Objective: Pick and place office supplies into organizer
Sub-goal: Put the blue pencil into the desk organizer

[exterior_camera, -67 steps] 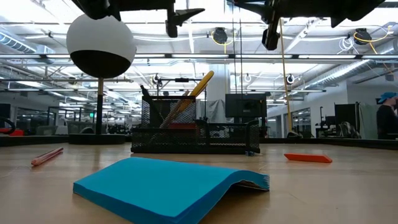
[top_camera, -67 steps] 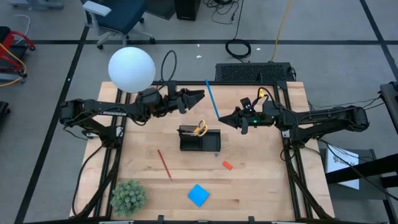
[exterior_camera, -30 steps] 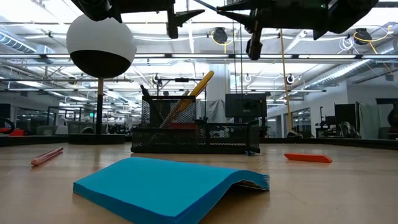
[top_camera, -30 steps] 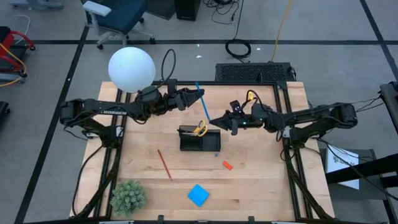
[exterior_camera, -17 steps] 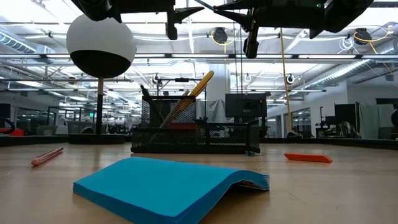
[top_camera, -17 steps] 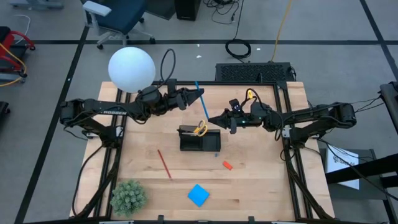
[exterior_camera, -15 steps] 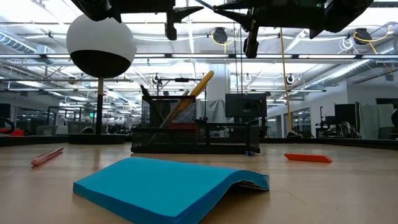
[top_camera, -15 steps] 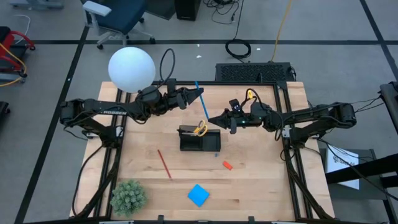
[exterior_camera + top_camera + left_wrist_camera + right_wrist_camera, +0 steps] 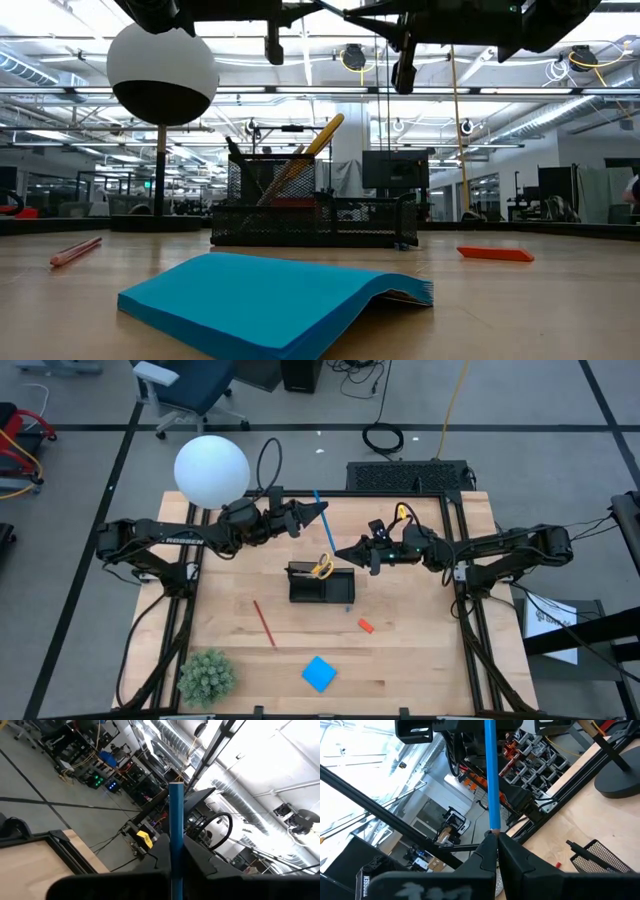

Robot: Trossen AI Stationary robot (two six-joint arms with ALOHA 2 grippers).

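**High view: blue pen held between both arms above the desk**

High view shows the left end effector (image 9: pixel 322 509) and the right end effector (image 9: pixel 338 553) meeting over the far half of the wooden desk (image 9: pixel 420 650), each at one end of a thin blue pen (image 9: pixel 325 528). The left end effector is clenched on the pen's far end; in the left wrist view the pen (image 9: pixel 175 835) rises straight out from between its dark fingers. The right end effector is clenched too, and in the right wrist view its fingertips (image 9: pixel 487 851) pinch the pen's (image 9: pixel 491 775) near end, with the left arm's end effector at the other end. The pen is off the desk, just beyond the organizer.

The black mesh organizer (image 9: pixel 321 585) stands near the middle of the desk. Yellow-handled scissors (image 9: pixel 322 566) stick up out of its tall compartment; in the low view their handle (image 9: pixel 322 136) leans to one side above the mesh.

Still lying on the desk: a red pencil (image 9: pixel 264 623) on the left arm's side of the organizer, a small orange-red eraser (image 9: pixel 366 626) just nearer than the organizer, and a blue note pad (image 9: pixel 319 673) close to the near edge. A green spiky plant (image 9: pixel 206 676) sits at the near left corner, and a white globe lamp (image 9: pixel 211 471) at the far left corner.
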